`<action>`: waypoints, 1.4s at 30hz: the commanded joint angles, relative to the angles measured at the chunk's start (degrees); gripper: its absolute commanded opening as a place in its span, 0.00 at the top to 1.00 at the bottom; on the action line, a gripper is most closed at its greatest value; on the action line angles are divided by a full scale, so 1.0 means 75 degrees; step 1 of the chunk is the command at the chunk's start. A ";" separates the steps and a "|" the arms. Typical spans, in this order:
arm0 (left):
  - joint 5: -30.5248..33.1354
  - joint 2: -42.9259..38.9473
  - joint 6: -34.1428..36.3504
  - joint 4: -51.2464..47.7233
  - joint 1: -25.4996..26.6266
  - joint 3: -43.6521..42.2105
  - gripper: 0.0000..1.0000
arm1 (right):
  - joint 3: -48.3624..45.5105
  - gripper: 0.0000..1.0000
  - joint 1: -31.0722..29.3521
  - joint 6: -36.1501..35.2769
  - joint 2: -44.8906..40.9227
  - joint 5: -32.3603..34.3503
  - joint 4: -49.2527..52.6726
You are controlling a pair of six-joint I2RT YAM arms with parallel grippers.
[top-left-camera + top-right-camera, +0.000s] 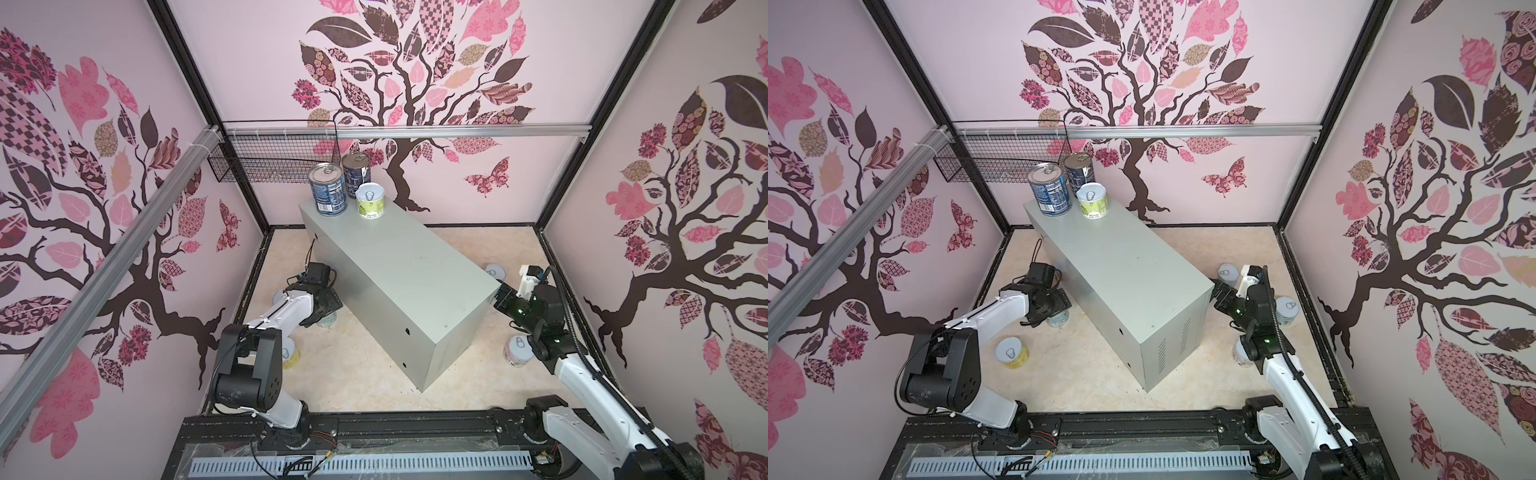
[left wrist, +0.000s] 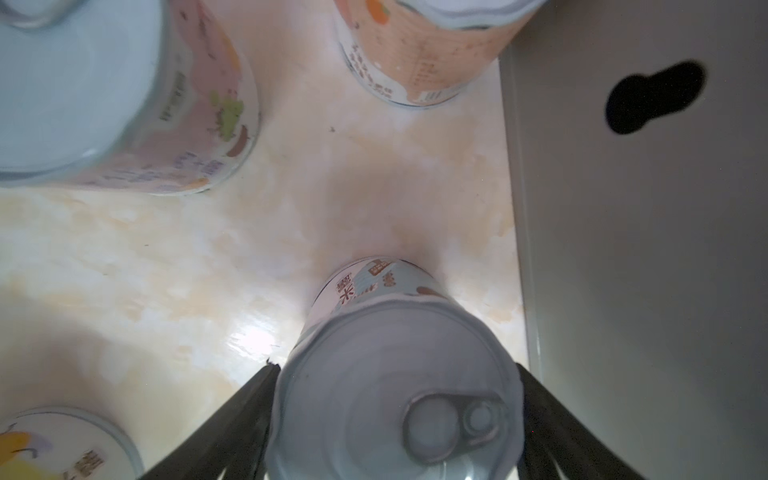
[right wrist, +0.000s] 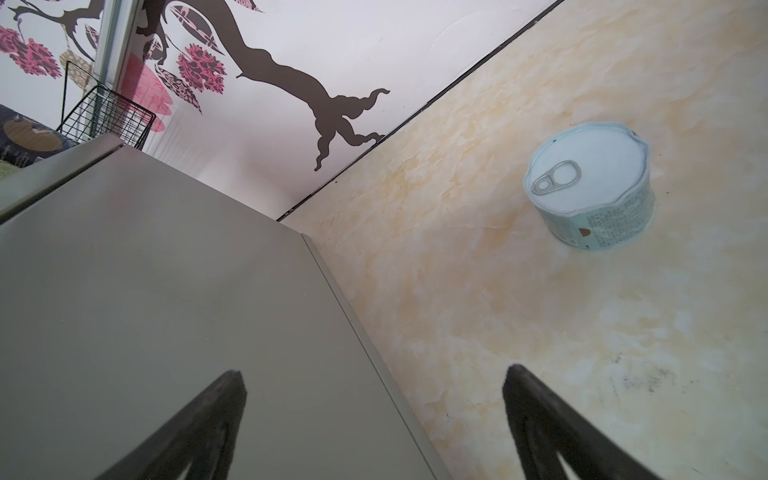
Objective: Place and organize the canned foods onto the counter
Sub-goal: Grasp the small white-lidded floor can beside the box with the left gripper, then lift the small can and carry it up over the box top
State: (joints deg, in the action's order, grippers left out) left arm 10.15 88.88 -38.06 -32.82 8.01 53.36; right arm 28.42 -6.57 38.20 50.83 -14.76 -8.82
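Observation:
The counter (image 1: pixel 399 266) (image 1: pixel 1121 257) lies slantwise on the floor. At its far end stand two dark-blue cans (image 1: pixel 328 189) (image 1: pixel 356 168) and a short green can (image 1: pixel 370 201). Low at the counter's left side, my left gripper (image 1: pixel 326 316) (image 2: pixel 395 368) is shut on a short pale-blue can (image 2: pixel 395 395) that stands on the floor, a finger against each side. My right gripper (image 1: pixel 500 297) (image 3: pixel 374 372) is open and holds nothing; it hovers beside the counter's right corner, below its top. A teal can (image 3: pixel 590 195) stands on the floor beyond it.
More short cans stand on the floor: a yellow one (image 1: pixel 1013 353) near the left arm, pink (image 2: pixel 124 104) and orange (image 2: pixel 415 50) ones ahead of the left gripper, and others (image 1: pixel 1286 309) (image 1: pixel 517 351) by the right arm. A black wire basket (image 1: pixel 274 153) hangs at the back left.

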 commanded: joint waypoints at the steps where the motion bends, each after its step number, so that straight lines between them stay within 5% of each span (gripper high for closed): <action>1: 0.0638 -0.0003 -0.0098 -0.0265 -0.0032 0.0146 0.17 | -0.0025 0.00 0.0048 -0.0018 0.0055 -0.0126 -0.0160; 17: 0.0677 0.0470 -0.0105 -0.0281 -0.0029 0.0225 0.11 | -0.0063 0.00 0.0047 -0.0018 0.0031 -0.0153 -0.0195; 30: 0.0522 0.0212 0.0010 -0.0295 -0.0036 0.0231 0.41 | -0.0088 0.00 0.0047 -0.0048 0.0095 -0.0152 -0.0198; 42: 0.0166 -0.1288 0.0223 -0.0742 -0.0029 0.0194 0.45 | 0.0005 0.00 0.0046 -0.0240 0.0135 -0.0097 0.0007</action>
State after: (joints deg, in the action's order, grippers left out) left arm 11.81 82.61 -37.47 -37.80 7.94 53.47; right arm 27.66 -6.55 37.63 51.70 -15.29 -9.19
